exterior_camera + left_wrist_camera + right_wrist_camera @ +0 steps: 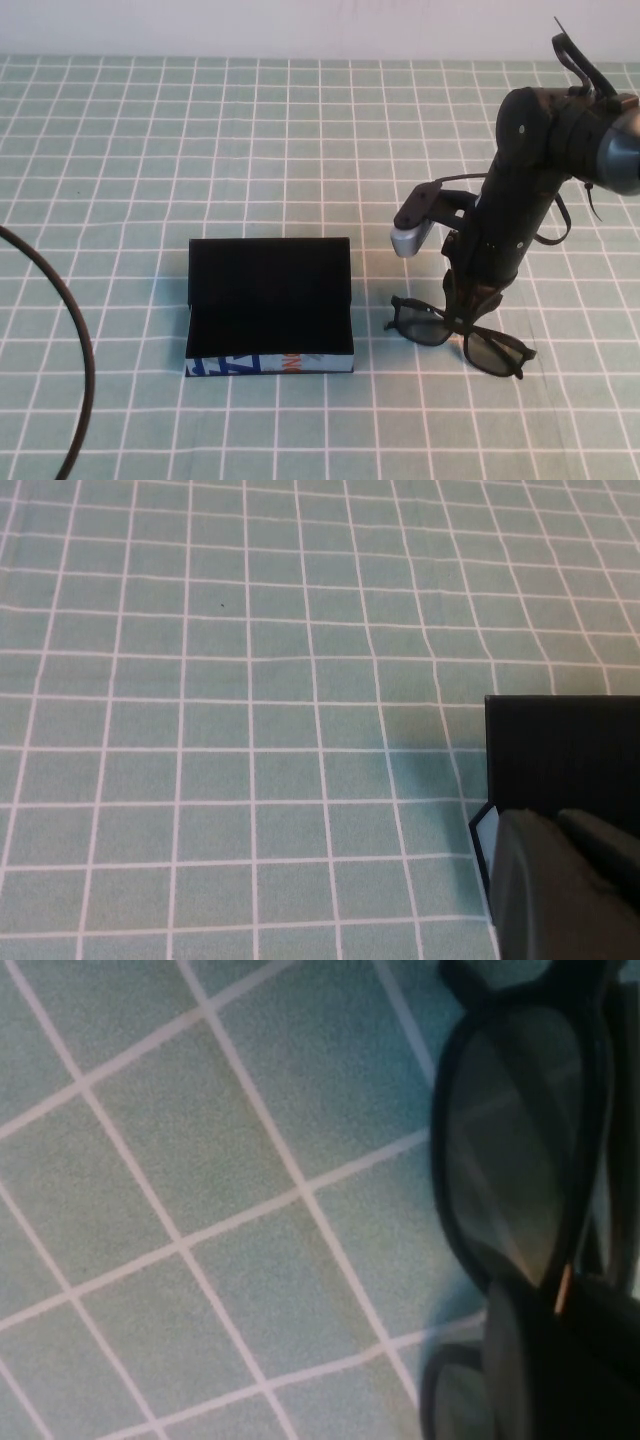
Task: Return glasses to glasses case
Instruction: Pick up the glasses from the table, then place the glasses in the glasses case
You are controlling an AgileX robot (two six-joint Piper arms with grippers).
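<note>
Right gripper (462,308) seemingly grips glasses (460,337) beside case (270,300).

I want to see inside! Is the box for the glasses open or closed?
Open. The glasses case has its lid standing up at the back, and its black inside shows, empty. The glasses lie outside, under the right end effector.

The right arm (530,180) reaches in from the far right, bent at the elbow and pointing steeply down at the table. Its right gripper (462,305) sits low at the bridge of the glasses (460,336). The left arm stays out of the overhead view; the left gripper (565,885) shows only as a dark tip in its own wrist camera.
</note>
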